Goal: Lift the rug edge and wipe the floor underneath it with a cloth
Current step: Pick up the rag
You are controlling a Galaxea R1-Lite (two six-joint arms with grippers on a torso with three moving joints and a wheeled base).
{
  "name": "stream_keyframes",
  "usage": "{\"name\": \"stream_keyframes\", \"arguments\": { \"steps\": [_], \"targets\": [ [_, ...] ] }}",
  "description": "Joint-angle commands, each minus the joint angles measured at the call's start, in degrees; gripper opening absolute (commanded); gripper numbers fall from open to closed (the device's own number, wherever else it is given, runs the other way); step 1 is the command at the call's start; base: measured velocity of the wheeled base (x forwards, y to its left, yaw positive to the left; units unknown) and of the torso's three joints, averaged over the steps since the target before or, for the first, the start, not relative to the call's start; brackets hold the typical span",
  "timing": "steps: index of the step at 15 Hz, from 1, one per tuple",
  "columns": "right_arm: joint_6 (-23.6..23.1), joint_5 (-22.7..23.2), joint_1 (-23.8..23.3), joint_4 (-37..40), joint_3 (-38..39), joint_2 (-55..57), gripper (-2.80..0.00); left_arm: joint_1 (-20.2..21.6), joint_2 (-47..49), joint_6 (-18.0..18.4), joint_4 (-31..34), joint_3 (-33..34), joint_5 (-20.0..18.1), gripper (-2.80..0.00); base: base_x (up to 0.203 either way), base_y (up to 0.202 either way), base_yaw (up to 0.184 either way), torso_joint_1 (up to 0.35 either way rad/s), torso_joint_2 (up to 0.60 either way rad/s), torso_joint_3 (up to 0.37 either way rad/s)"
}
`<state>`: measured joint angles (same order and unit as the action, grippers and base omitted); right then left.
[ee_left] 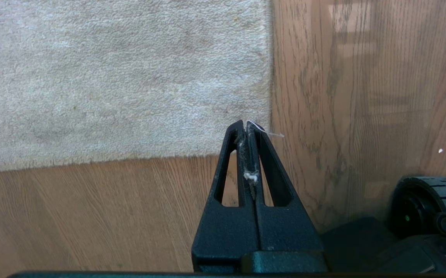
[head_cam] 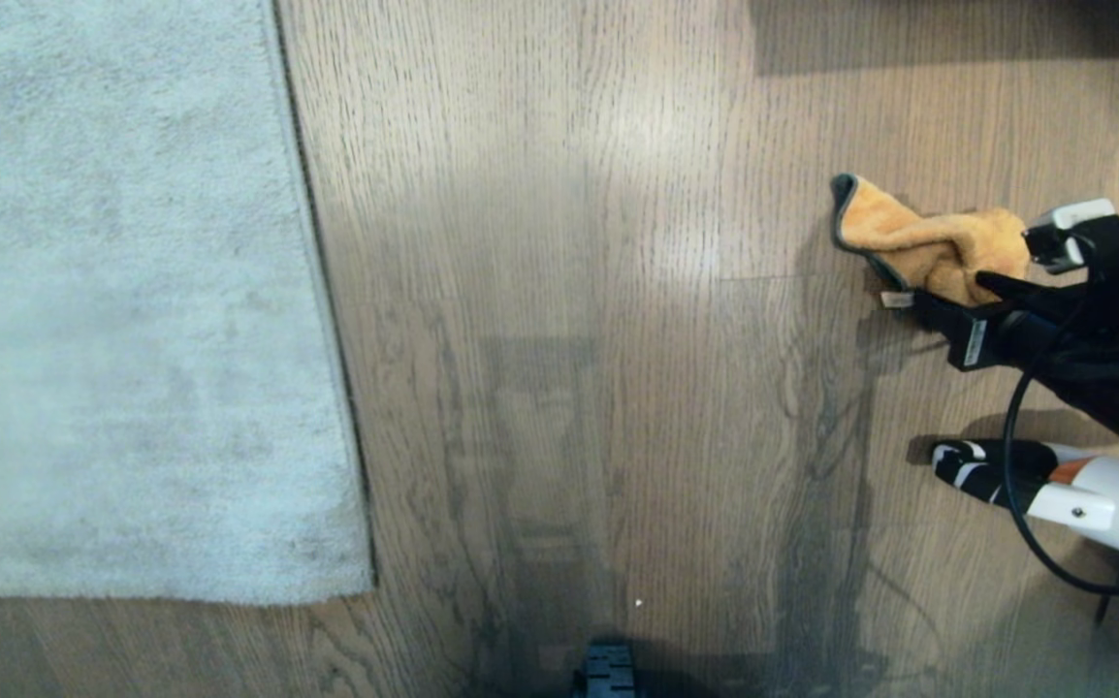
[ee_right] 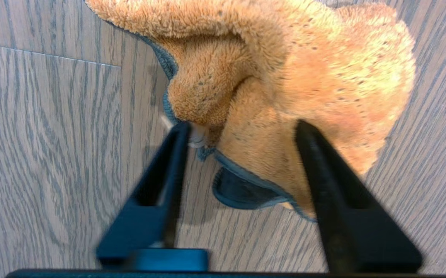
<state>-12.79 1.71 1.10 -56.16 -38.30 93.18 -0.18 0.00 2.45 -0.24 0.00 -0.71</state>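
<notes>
At the right edge of the head view, the right gripper [head_cam: 981, 281] straddles the crumpled cloth [head_cam: 928, 247], fingers spread around it; its long axis runs toward the upper left. The rug edge [head_cam: 327, 320] runs down the left. Only the left wrist view shows the left gripper [ee_left: 246, 125], pressed together above the floor [ee_left: 91, 208].
</notes>
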Motion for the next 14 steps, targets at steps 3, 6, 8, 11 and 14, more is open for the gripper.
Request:
{"name": "stream_keyframes", "arguments": {
  "steps": [3,6,8,11,14],
  "targets": [
    [-0.1,0.1,0.0,-0.4,0.2,-0.2,-2.80,0.0,0.0,0.0,0.0,0.0,0.0,-2.80,0.000,0.000,0.000,0.000,0.00,0.000],
    [-0.1,0.1,0.0,-0.5,0.6,-0.3,-2.80,0.0,0.0,0.0,0.0,0.0,0.0,-2.80,0.000,0.000,0.000,0.000,0.00,0.000],
    [-0.1,0.1,0.0,-0.4,0.7,-0.5,-2.80,0.0,0.0,0.0,0.0,0.0,0.0,-2.80,0.000,0.000,0.000,0.000,0.00,0.000],
    [-0.1,0.1,0.0,0.1,0.7,-1.8,-2.80,0.0,0.0,0.0,0.0,0.0,0.0,-2.80,0.000,0.000,0.000,0.000,0.00,0.000],
    [0.0,0.1,0.0,0.4,0.8,-3.1,-2.80,0.0,0.0,0.0,0.0,0.0,0.0,-2.80,0.000,0.000,0.000,0.000,0.00,0.000]
  ]
}}
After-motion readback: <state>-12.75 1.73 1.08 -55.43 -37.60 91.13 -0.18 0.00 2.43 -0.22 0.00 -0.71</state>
